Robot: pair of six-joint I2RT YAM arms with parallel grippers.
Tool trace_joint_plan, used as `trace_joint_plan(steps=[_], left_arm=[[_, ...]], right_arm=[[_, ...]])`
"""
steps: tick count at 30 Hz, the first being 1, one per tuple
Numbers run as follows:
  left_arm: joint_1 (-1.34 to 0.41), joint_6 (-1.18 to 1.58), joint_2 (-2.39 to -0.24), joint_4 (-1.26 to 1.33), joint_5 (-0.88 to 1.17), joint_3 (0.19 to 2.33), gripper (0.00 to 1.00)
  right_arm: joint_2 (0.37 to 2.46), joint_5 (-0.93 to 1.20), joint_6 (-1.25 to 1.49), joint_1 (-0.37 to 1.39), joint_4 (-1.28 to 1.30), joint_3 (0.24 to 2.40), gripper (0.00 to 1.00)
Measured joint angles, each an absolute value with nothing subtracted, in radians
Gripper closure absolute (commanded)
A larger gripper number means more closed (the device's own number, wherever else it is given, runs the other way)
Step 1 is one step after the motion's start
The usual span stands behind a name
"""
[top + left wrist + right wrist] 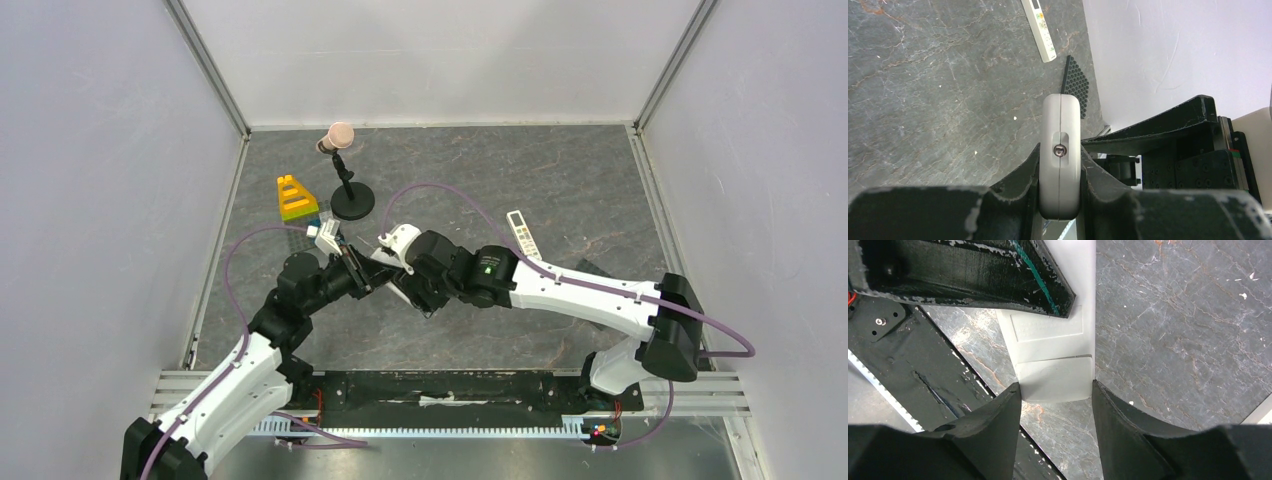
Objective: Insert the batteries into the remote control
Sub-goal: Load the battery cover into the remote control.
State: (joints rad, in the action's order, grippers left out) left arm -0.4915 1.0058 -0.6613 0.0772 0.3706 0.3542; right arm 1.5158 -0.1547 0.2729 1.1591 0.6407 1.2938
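Remote control [1060, 120], left wrist view: seen end-on and apparently held clear of the surface [923, 100]. The left hand [1060, 172] clamps it across its thickness, jaws nearly closed on it. A slimmer white remote [1039, 30] and a black studded mat [1076, 82] lie beyond, near the wall.

Right wrist view: the plain white back faces the camera, with the battery cover [1053, 380] in place and its seam visible. The right hand [1055, 390] stands about half open, one fingertip at each side edge of the cover end. Contact looks likely, but whether it is squeezing cannot be told. A finger [973, 275] of the left hand crosses the upper part of the back.

Top view: both hands meet mid-surface, with the remote largely hidden between them. No batteries are visible in any view.

Assessment: the step in hand is opening the battery compartment; loading has not begun. The next move calls for sliding or prising the cover off while the left hand holds firm, then locating the batteries.

Surface: dark grey, marble-veined, enclosed by plain pale walls. A yellow and green block toy [295, 198] and a small black stand [350, 195] topped by a pink ball sit at the far left.
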Motion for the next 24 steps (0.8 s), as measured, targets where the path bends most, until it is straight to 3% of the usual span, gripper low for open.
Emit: trace_joint_plan(steps=[12, 24], left_arm=[[-0.471, 1.166, -0.672, 0.113, 0.369, 0.353, 0.98], [-0.461, 1.227, -0.674, 0.168, 0.403, 0.332, 0.98]], right_arm=[[1.497, -0.172, 0.278, 1.141, 0.588, 1.293, 0.35], [1.464, -0.219, 0.284, 1.137, 0.564, 1.291, 0.1]])
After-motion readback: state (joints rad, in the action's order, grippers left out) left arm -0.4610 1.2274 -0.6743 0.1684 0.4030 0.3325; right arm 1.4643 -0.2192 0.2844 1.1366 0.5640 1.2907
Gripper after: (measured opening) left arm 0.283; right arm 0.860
